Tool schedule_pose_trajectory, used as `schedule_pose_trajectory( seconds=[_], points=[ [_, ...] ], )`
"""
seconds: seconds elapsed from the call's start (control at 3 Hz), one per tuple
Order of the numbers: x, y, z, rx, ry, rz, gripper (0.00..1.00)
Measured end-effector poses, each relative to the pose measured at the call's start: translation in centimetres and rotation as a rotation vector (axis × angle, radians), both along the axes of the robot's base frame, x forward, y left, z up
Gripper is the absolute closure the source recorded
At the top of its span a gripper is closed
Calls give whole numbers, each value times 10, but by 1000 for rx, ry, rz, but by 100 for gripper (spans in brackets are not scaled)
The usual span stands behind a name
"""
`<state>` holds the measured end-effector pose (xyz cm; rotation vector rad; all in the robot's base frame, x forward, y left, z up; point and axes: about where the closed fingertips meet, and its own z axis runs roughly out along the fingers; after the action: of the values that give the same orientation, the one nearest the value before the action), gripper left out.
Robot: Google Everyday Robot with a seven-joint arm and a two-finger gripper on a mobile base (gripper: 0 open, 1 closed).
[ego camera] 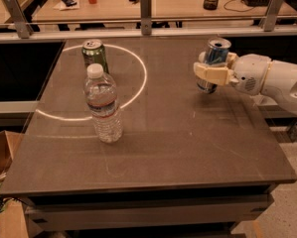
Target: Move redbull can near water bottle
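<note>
Reaching in over the right side of the bench, the pincer was clamped around the middle of the upright redbull can. The water bottle stood well apart from the pincer, toward the left of the view and nearer the camera. A green can stood just behind the bottle, equally far from the pincer.

— What is found between the gripper, closed round the redbull can over the far right of the table, and the water bottle?

— Open tabletop only. Behind the bottle, room is narrowed by a green can; its right and front sides are left open.
</note>
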<state>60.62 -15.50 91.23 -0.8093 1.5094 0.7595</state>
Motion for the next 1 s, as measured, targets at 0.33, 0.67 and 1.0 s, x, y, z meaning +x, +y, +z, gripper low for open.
schedule_pose_trajectory(
  seconds=[0.33, 0.67, 1.0],
  points=[
    [-5, 4, 0, -4, 1, 16, 100],
    [-18, 19, 4, 28, 7, 71, 100],
    [-44, 46, 18, 66, 3, 184, 100]
  ],
)
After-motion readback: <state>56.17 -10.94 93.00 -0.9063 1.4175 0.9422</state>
